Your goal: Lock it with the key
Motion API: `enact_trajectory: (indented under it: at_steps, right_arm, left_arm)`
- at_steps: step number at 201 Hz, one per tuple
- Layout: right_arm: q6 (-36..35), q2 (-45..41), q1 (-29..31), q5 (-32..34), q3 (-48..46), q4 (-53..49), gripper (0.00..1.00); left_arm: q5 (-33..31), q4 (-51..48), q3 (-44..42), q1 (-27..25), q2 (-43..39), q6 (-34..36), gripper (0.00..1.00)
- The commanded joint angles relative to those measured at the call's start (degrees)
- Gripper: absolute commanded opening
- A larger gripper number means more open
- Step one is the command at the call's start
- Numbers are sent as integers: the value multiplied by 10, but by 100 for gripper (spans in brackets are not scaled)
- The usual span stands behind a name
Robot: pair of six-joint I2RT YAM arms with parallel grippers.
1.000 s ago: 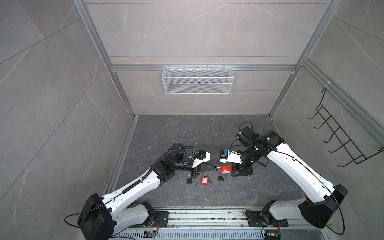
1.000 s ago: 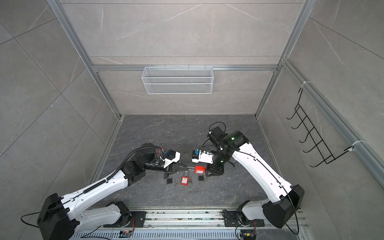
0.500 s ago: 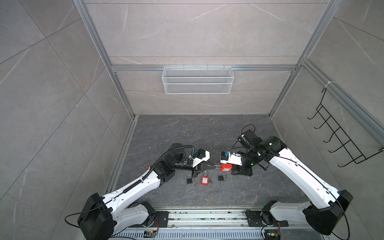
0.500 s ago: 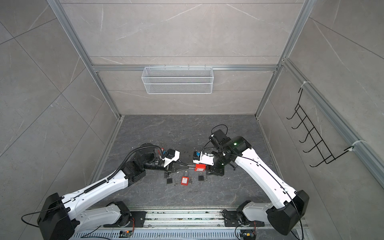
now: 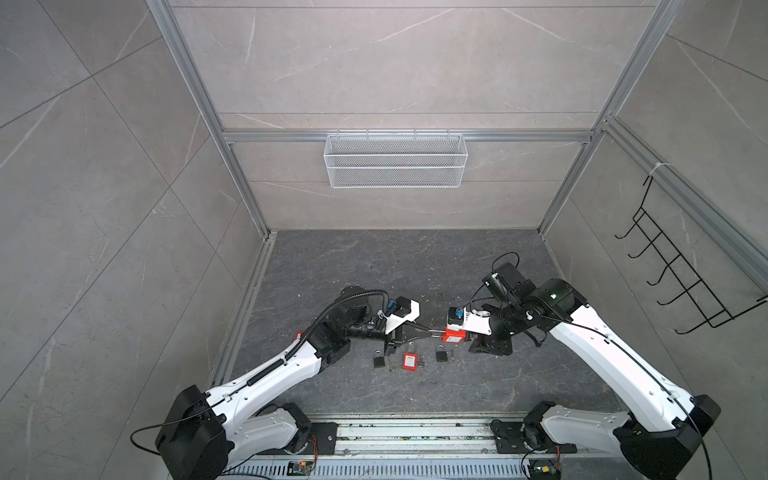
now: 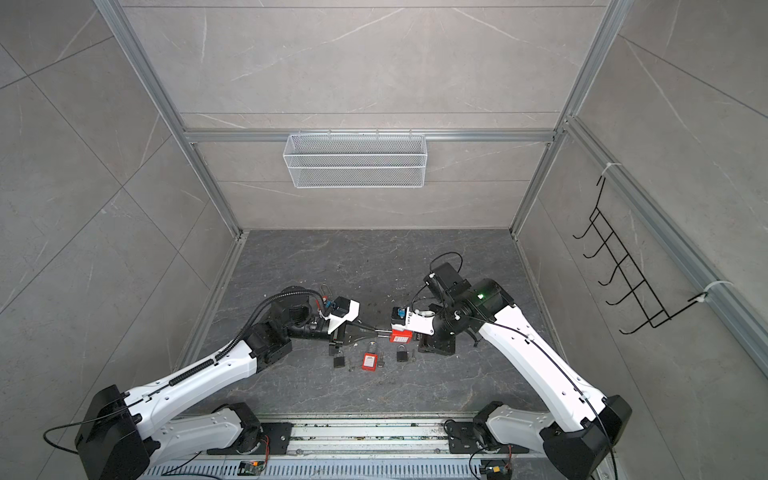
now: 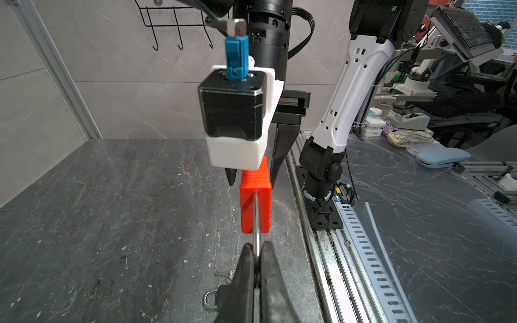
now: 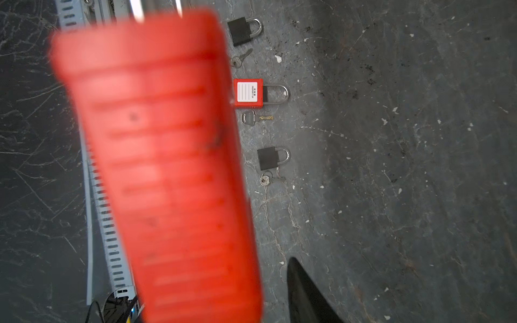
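A red padlock (image 5: 455, 336) (image 6: 401, 336) hangs above the floor between the two arms. My left gripper (image 7: 257, 249) (image 5: 430, 331) is shut on its steel shackle (image 7: 256, 223). My right gripper (image 7: 254, 173) (image 5: 461, 332) straddles the red body (image 8: 167, 167) from the opposite end. Its one visible finger (image 8: 305, 293) stands apart from the lock, and the body hides the other finger. Three keys lie on the floor: (image 8: 241, 59), (image 8: 251, 118), (image 8: 265, 179). I cannot tell whether a key sits in the held lock.
On the floor below lie a black padlock (image 8: 243, 30), a second red padlock (image 8: 248, 93) and another black padlock (image 8: 270, 158), each beside a key. A wire basket (image 5: 395, 166) hangs on the back wall. A hook rack (image 5: 681, 282) is on the right wall.
The right arm's shoulder and elbow have swung outward to the right while its gripper stays at the red padlock. The left arm and the held shackle have not moved.
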Motion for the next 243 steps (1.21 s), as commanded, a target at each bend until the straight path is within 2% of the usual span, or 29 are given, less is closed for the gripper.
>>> enact_trajectory:
  at_steps: [1, 48, 88, 132, 180, 202, 215, 243]
  right_arm:
    - [4, 14, 1, -20, 34, -36, 47]
    - [-2, 44, 2, -36, 63, -42, 42]
    - [-1, 40, 2, -41, 50, -21, 35]
    - [13, 3, 5, -16, -1, 44, 20]
    - [1, -32, 20, 28, -33, 98, 16]
    - [-8, -47, 30, 60, -50, 121, 17]
    - [-10, -58, 35, 81, -63, 137, 23]
    - [-28, -71, 36, 68, -68, 114, 30]
  left_arm:
    - [30, 13, 21, 1, 3, 7, 0]
    - [36, 9, 22, 0, 1, 6, 0]
    - [28, 6, 23, 0, -1, 9, 0]
    - [23, 27, 19, 0, 5, -3, 0]
    - [20, 32, 14, 0, 5, -8, 0]
    - [18, 32, 13, 0, 4, -10, 0]
    - [18, 32, 13, 0, 3, -11, 0]
    - [20, 27, 14, 0, 1, -8, 0]
